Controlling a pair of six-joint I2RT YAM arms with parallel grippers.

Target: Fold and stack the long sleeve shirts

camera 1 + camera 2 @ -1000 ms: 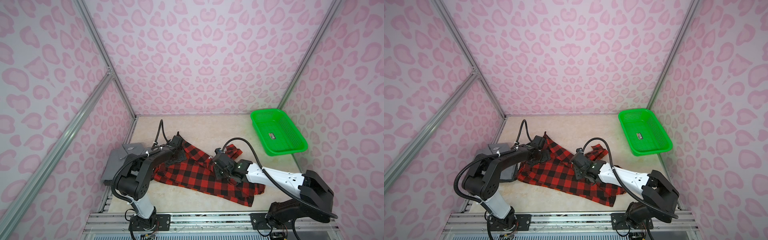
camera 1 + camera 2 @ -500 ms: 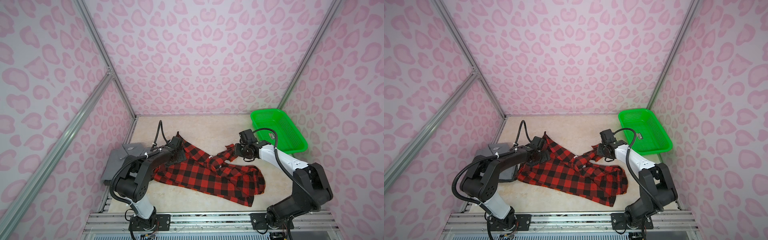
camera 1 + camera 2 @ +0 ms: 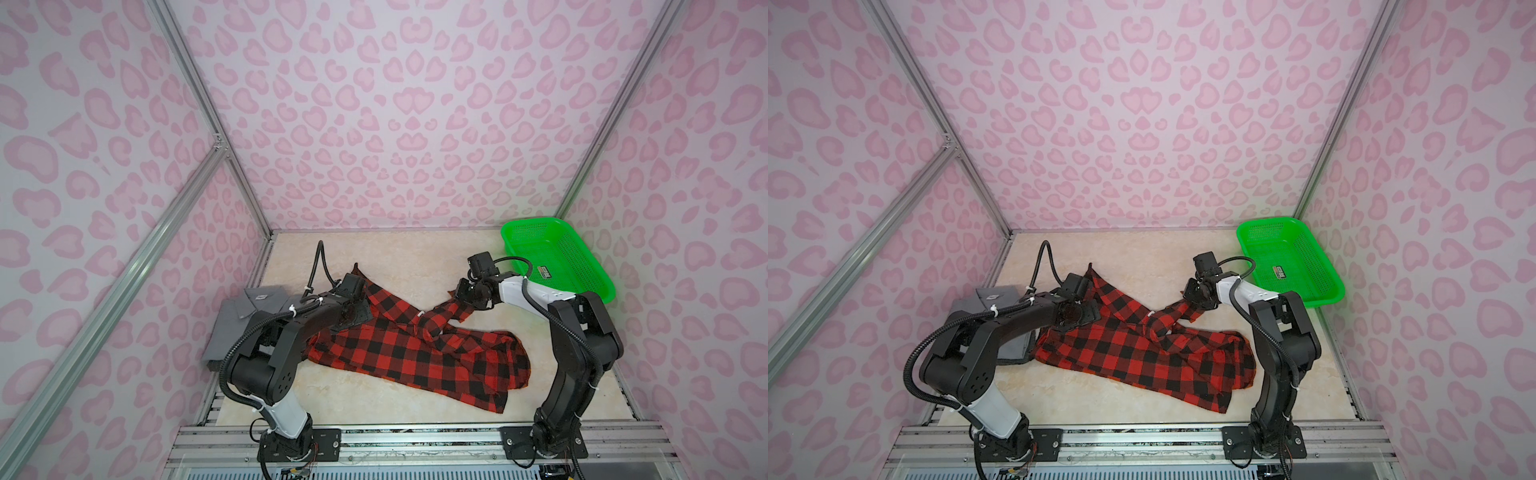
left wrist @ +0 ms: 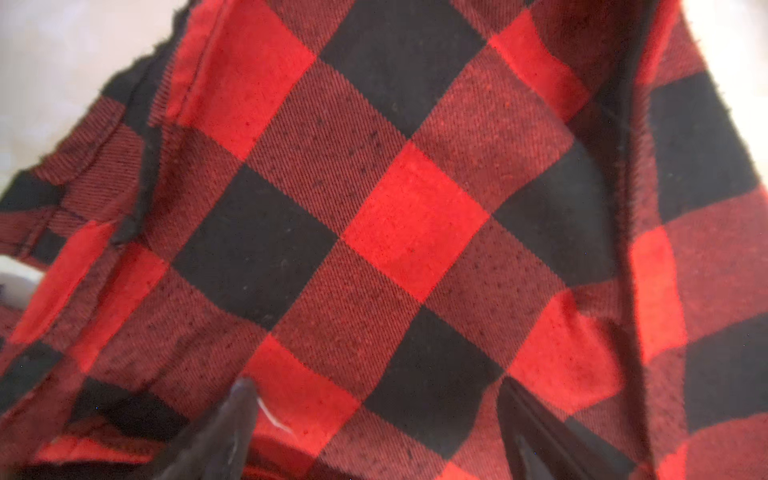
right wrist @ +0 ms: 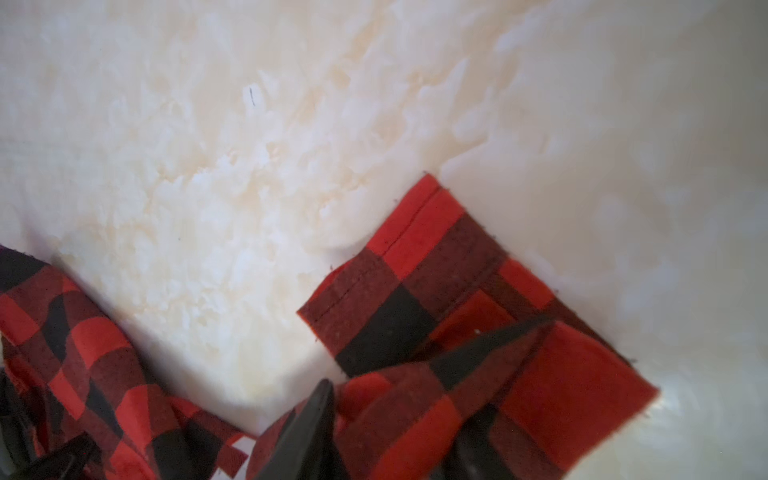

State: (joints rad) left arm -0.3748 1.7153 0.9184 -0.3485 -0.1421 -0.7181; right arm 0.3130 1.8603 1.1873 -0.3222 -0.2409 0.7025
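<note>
**Sleeve pinched in right gripper (image 5: 432, 361), left gripper (image 4: 378, 399) spread wide**

I see the checked shirt (image 3: 415, 353) lying crumpled across the middle of the table (image 3: 395, 262). The right gripper is clamped on its cuff, near the green basket (image 3: 532, 221) in the far right corner. The left gripper rests apart on the shirt's left edge. That arm hides part of the grey shirt (image 3: 249, 307) by the left wall.

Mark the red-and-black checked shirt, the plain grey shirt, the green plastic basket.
checked shirt (image 3: 395, 353): in a top view, body panel.
grey shirt (image 3: 266, 302): in a top view, collar area.
green basket (image 3: 561, 249): in a top view, bare floor.
</note>
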